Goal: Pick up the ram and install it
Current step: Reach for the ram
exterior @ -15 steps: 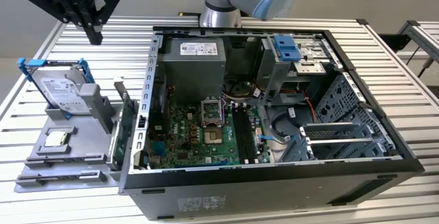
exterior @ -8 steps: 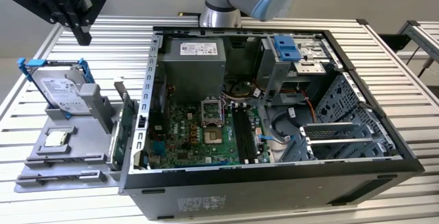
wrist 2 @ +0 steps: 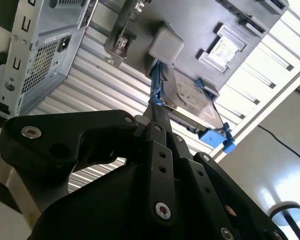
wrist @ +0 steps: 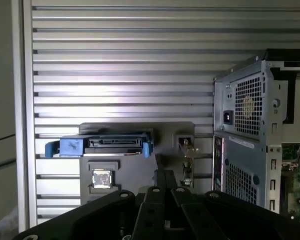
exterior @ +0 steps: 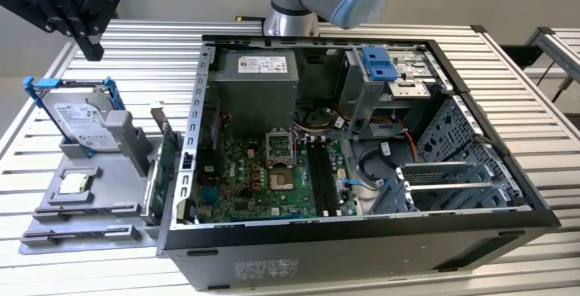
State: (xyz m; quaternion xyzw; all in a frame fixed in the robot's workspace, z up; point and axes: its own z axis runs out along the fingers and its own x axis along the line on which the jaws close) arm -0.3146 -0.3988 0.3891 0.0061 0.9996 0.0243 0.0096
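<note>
The ram stands on its long edge in a grey holder tray, at the tray's front and clear of the open computer case, on the exterior view's left. My black gripper hangs high over the slatted table at the exterior view's far left, behind the tray and well away from the ram. Its fingers are shut together with nothing between them, as both wrist views show. Inside the case lies the green motherboard with its long black slots.
A silver hard drive in a blue bracket leans upright on the tray, directly below the gripper. A small square chip lies on the tray. The power supply and drive cage fill the case's far end.
</note>
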